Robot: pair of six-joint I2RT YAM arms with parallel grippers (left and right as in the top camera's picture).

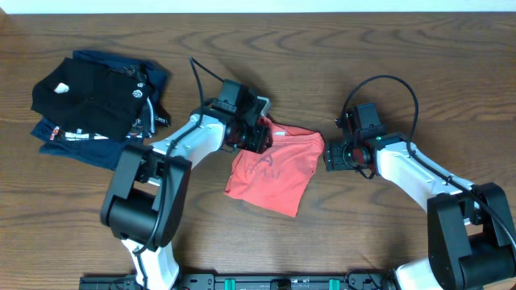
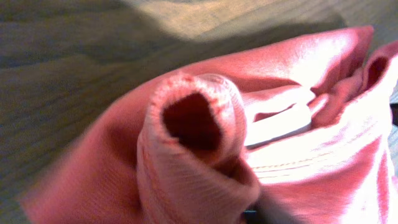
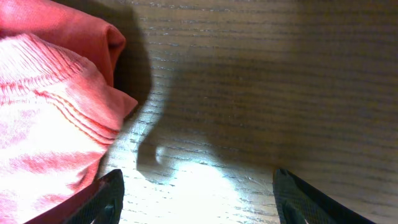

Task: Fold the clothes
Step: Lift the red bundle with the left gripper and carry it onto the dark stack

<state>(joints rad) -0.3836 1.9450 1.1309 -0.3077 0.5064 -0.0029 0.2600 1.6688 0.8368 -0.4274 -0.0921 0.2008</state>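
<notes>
The coral T-shirt [image 1: 270, 171] lies crumpled in the middle of the table [image 1: 363, 234]. The left gripper [image 1: 260, 138] sits on its upper-left corner; it is closing on the cloth. The right gripper [image 3: 199, 193], jaws spread and empty beside the right edge, stays still.

Harsh, uneven room light from overhead. The left wrist view is blurred, with glare whitening the coral cotton T-shirt [image 2: 323, 155]. A shadow darkens the brown wooden table [image 3: 261, 81].
</notes>
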